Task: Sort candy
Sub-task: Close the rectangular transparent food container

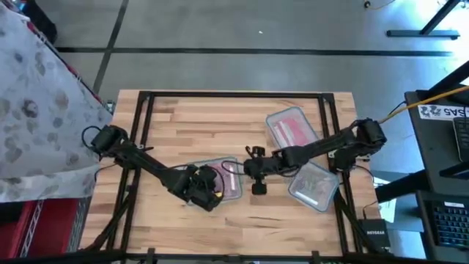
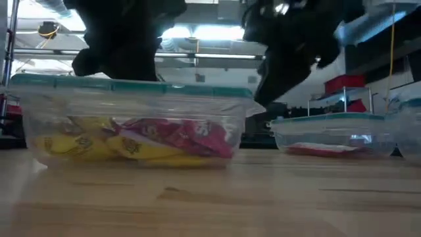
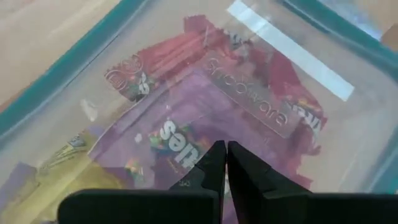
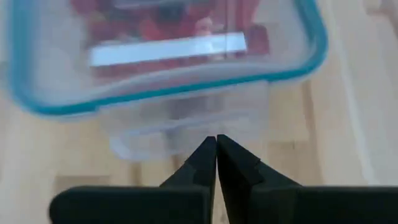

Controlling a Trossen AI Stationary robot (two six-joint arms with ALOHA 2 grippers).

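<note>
A clear tub with a teal-rimmed lid [image 1: 229,182] stands at the table's middle. It holds candy [image 2: 158,138]: red, yellow and purple packets [image 3: 168,140]. My left gripper [image 3: 225,148] is shut, pointing down over the lid's middle [image 1: 207,185]. My right gripper [image 4: 216,140] is shut too. It comes in from the right [image 1: 243,170], with its tips at the clear tab [image 4: 186,134] on the lid's right end. My left gripper has its shut fingertips [image 3: 214,155] down on the clear lid's top [image 3: 249,106], coming from above near the lid's middle. The tub stays flat on the table. My right gripper has its shut tips at the lid's tab [image 4: 155,140]; whether they touch it, I cannot tell.
A lidded tub of red candy [image 1: 292,128] stands at the back right, also seen low [image 2: 335,131]. Another clear tub [image 1: 315,183] sits near the right edge. Black frame rails [image 1: 146,117] run along the table's sides. Bare wood lies at the front [image 1: 242,227].
</note>
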